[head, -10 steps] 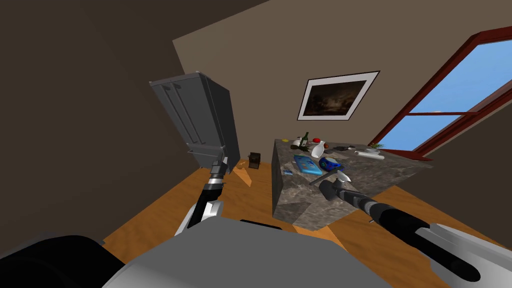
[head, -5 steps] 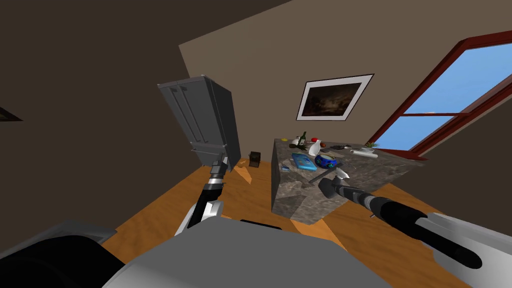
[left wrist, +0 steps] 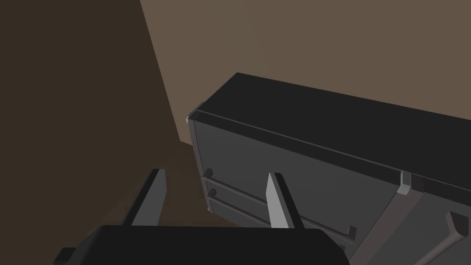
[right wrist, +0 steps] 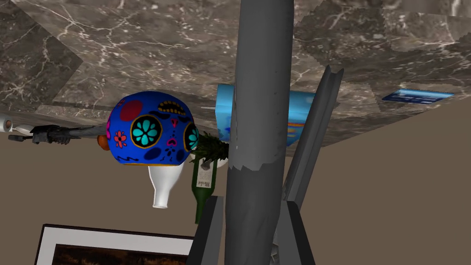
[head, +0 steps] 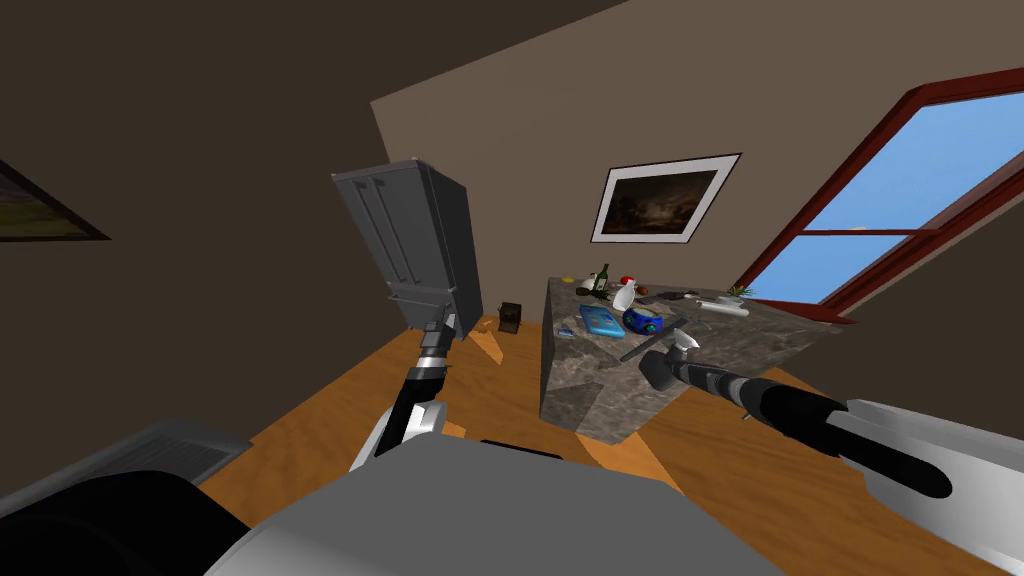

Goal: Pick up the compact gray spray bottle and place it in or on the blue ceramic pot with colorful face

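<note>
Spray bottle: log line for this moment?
right gripper: shut on spray bottle | blue pot: on marble counter, bottle not in it yet | left gripper: open, by grey cabinet

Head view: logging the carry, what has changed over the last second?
Mostly my own move: the head camera swung, sliding the dark grey fridge toward the middle and revealing a framed picture on the left wall. The right gripper rose slightly. Unchanged: it is shut on the grey spray bottle near the blue pot, the left gripper is open by the fridge, items on the marble counter are in place.
</note>
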{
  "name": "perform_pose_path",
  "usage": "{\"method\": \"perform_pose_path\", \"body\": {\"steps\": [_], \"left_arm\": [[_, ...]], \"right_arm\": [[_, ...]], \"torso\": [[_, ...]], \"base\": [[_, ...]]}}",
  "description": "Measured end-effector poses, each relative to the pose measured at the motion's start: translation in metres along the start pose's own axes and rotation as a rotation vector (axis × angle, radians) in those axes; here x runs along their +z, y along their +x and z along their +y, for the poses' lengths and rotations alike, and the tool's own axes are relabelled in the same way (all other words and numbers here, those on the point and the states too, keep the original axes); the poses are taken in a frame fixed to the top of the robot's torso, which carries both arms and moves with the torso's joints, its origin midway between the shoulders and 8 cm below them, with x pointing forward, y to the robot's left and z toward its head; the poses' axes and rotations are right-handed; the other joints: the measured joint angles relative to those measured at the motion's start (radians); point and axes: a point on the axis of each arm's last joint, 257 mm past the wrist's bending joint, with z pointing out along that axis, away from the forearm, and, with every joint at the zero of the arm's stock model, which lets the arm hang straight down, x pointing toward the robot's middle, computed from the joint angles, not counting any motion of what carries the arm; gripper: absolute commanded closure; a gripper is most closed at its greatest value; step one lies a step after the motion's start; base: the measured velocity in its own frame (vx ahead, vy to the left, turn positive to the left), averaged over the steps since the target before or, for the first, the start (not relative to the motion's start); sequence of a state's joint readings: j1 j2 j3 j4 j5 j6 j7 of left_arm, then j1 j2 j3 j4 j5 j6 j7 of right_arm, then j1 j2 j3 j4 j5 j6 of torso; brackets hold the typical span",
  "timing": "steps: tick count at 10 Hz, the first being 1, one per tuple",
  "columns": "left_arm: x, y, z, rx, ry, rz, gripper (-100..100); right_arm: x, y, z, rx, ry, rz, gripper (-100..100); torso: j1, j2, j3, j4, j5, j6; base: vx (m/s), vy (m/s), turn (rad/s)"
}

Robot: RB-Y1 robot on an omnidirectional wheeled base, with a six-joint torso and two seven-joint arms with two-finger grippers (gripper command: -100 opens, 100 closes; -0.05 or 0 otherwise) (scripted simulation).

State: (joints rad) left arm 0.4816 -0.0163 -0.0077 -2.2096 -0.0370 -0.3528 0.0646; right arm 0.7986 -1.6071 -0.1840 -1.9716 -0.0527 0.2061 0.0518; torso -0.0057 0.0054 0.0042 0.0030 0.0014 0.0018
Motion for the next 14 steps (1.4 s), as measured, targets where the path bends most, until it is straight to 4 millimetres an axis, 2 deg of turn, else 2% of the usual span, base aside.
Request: {"method": "perform_pose_path", "body": {"steps": [5,9,14], "left_arm": [[0.000,0.000,0.000,0.000,0.000,0.000,0],[0.000,0.000,0.000,0.000,0.000,0.000,0],[0.000,0.000,0.000,0.000,0.000,0.000,0]], "right_arm": [[0.006,-0.033,-0.025,0.018,0.054,0.005,100],[0.007,-0.067,-0.056,0.057,0.129,-0.008,100],[0.007,-0.087,-0.075,0.082,0.185,-0.028,100]], "torso": [[0.000,-0.007,-0.004,-0.001,0.000,-0.001],[0.000,-0.013,-0.007,-0.002,0.001,-0.002],[0.005,-0.009,-0.005,-0.002,0.001,0.000]], "base": [[0.000,-0.094,0.104],[0.061,-0.100,0.113],[0.046,-0.064,0.086]]}}
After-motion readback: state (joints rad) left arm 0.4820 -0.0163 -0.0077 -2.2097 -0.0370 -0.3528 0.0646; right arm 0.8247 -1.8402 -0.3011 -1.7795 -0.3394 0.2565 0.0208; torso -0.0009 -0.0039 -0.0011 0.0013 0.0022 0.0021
